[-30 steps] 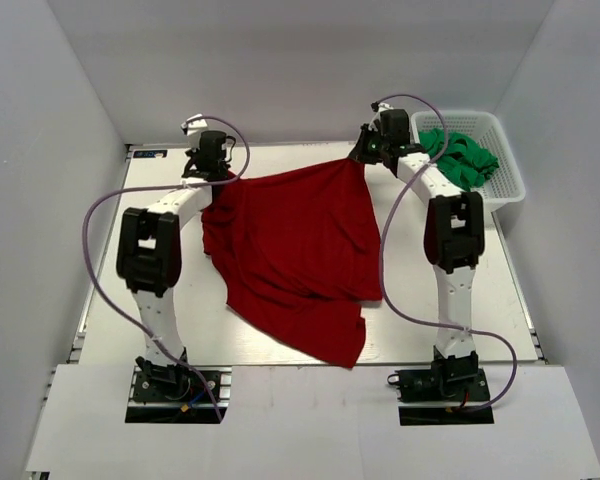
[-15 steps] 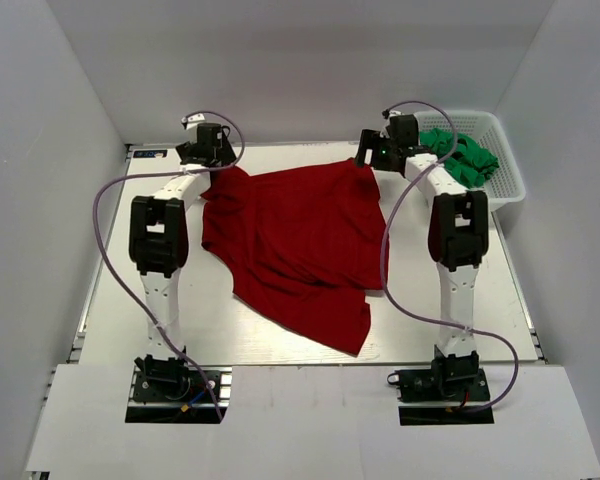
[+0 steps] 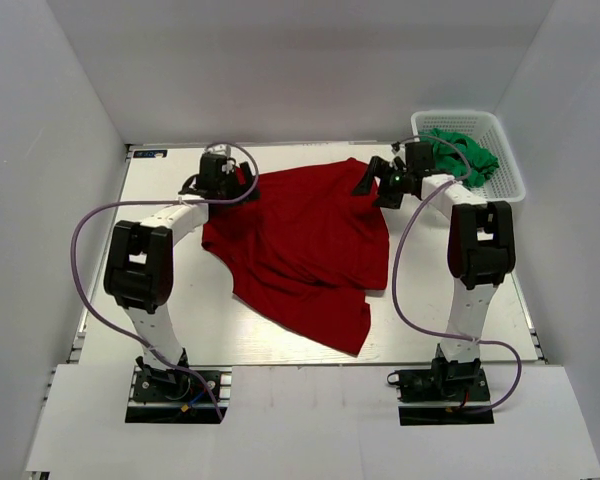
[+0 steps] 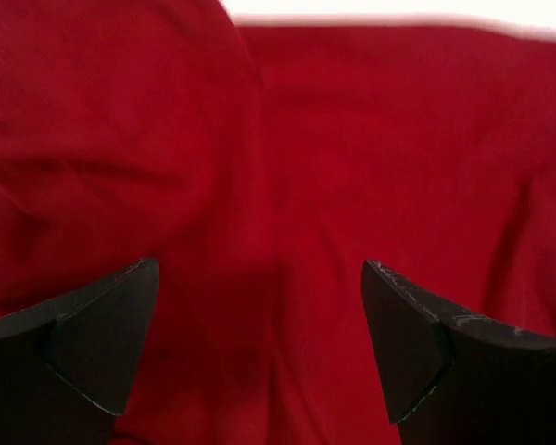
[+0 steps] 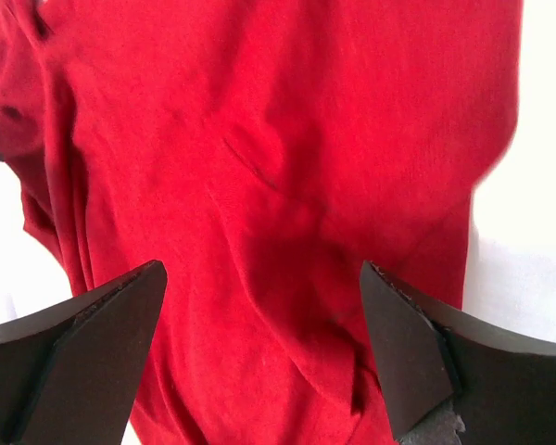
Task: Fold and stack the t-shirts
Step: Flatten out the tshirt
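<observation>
- Top view: the red t-shirt (image 3: 300, 250) lay rumpled mid-table, and the green t-shirts (image 3: 462, 158) sat in the white basket (image 3: 511, 180).
- Left wrist: the left gripper (image 4: 259, 269) was spread and empty over the red t-shirt (image 4: 398, 139).
- Right wrist: the right gripper (image 5: 262, 269) was spread over the red t-shirt (image 5: 287, 120), pinching nothing.

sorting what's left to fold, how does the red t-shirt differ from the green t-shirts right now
Place: the red t-shirt lies on the table; the green t-shirts sit in the white basket at the far right corner.
Pose: the red t-shirt is spread out, though wrinkled; the green t-shirts are bunched in a heap.
Colour: the red t-shirt is deep red, the green t-shirts bright green.
Shared: both are soft cloth, and neither is neatly folded yet.
</observation>
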Controlling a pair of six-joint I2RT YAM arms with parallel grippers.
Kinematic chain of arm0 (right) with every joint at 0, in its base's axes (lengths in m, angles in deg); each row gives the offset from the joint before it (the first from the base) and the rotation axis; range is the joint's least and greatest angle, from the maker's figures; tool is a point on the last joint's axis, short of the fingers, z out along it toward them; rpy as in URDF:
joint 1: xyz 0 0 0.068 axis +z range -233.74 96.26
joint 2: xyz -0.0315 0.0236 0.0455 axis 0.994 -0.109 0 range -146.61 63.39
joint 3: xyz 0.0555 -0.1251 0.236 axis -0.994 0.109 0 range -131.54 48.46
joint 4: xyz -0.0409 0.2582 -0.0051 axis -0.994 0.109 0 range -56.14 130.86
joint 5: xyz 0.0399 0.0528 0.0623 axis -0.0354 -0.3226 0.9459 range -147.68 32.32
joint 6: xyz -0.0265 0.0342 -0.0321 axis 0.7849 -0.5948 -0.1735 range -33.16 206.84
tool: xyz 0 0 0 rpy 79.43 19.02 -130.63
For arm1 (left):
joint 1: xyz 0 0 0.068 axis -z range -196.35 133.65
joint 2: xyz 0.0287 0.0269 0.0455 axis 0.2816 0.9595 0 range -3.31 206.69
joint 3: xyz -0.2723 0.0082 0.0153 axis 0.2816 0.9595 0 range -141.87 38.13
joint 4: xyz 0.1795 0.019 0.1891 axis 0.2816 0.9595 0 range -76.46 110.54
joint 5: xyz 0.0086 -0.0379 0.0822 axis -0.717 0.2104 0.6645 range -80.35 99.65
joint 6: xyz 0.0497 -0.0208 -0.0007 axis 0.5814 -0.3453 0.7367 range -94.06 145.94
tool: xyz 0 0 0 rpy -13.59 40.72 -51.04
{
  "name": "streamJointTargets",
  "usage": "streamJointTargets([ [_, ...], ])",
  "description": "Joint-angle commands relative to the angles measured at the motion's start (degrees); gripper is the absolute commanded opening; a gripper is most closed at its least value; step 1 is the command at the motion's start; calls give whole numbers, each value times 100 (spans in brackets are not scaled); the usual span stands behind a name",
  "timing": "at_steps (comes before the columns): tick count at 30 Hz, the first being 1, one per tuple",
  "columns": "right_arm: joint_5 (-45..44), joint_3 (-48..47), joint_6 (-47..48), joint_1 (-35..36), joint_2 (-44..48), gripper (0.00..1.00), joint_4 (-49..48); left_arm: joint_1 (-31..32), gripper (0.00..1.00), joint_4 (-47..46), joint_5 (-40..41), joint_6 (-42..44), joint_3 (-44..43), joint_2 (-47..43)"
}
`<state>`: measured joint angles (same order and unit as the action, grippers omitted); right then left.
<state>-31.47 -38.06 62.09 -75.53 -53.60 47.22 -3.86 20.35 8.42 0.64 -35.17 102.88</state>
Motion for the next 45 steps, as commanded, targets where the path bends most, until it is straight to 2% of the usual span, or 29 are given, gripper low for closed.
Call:
streamJointTargets([
  [1,472,276,-135,-65,53,90,-141,60,100,-135,-606,-159,333,-195],
  [2,429,320,-135,-91,62,90,-150,60,100,-136,-780,-220,386,-195],
  [11,560,566,-241,-170,-175,90,-212,113,100,-101,-668,-370,492,-81],
  [18,227,672,-267,-162,-237,90,-299,113,100,75,-597,-370,545,-20],
  [21,243,689,-424,-161,-307,90,-483,113,100,75,-544,-370,597,-20],
  [28,814,689,-926,-144,-518,90,-1580,113,100,75,-439,-370,702,-20],
  [31,754,681,-1031,-126,-527,90,-1784,113,100,75,-386,-370,755,-20],
  [37,595,759,-1225,-144,-536,79,-1952,113,100,75,-334,-370,756,-20],
  [42,402,847,-1243,-144,-387,62,-1908,113,100,128,-273,-423,756,-20],
  [45,358,909,-1155,-153,-237,58,-1838,113,100,128,-272,-423,756,-20],
])
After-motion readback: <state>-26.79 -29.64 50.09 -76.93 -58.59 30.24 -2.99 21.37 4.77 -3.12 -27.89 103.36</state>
